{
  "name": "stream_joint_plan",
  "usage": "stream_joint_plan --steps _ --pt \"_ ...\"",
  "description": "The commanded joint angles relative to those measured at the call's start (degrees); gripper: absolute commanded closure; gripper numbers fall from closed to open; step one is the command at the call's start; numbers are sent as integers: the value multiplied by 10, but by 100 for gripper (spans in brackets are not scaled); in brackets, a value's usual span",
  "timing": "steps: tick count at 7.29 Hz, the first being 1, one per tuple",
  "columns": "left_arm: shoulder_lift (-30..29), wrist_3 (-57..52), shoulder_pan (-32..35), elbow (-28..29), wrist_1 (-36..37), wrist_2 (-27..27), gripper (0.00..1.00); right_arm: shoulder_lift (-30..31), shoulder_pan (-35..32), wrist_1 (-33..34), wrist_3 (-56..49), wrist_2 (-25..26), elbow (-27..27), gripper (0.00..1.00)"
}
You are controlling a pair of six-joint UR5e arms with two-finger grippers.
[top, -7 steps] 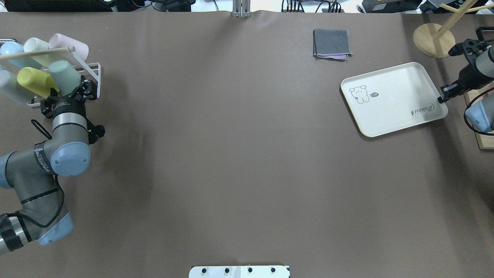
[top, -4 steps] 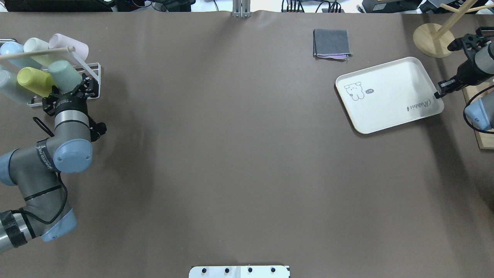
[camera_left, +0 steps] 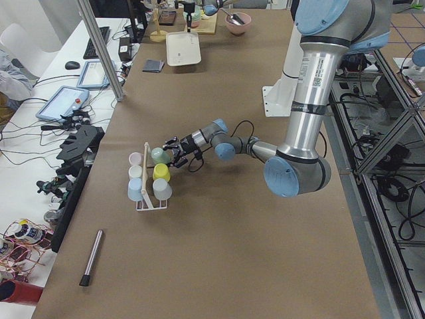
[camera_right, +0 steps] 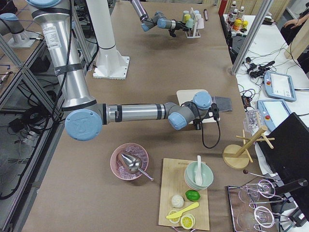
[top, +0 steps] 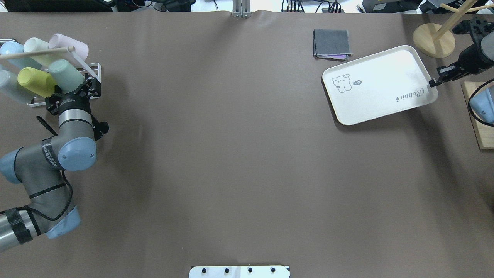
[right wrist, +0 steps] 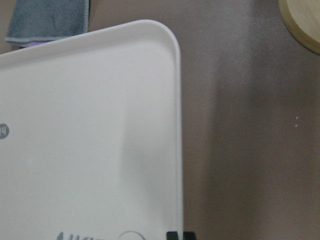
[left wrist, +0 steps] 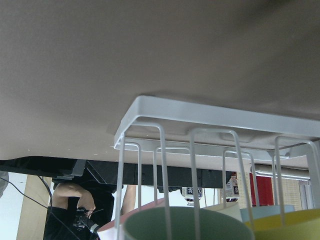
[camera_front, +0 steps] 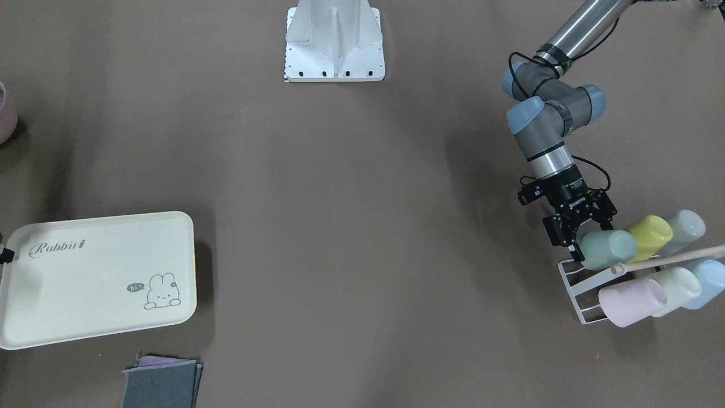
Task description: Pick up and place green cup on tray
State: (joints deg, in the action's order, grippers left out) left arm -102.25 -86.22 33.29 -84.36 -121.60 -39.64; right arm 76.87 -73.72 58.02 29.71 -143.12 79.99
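Left gripper (camera_front: 583,235) is spread open right at one end of the green cup (camera_front: 610,249), which is parked upside down on the white wire rack (camera_front: 572,283) among other cups. Way across the table (top: 231,154), the tray (top: 380,87) is pinched at its rim by the clenched right gripper (top: 433,83).

The worktop (top: 247,173) is covered by a matte brown sheet, on which soft shadows are cast. A white desk (camera_left: 46,83) is set alongside, and an aluminium post (camera_left: 101,50) is mounted at the edge.
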Motion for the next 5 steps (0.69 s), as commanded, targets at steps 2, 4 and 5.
stream_joint_plan --steps 2,4,5 --pt "-1 0 3 3 -1 -1 5 -14 -12 0 48 -42 68 100" --pt "-15 0 3 31 -17 0 7 -62 55 -1 141 -17 89 100" --pt "-15 -1 4 32 -21 -1 7 -83 106 -24 212 28 94 100"
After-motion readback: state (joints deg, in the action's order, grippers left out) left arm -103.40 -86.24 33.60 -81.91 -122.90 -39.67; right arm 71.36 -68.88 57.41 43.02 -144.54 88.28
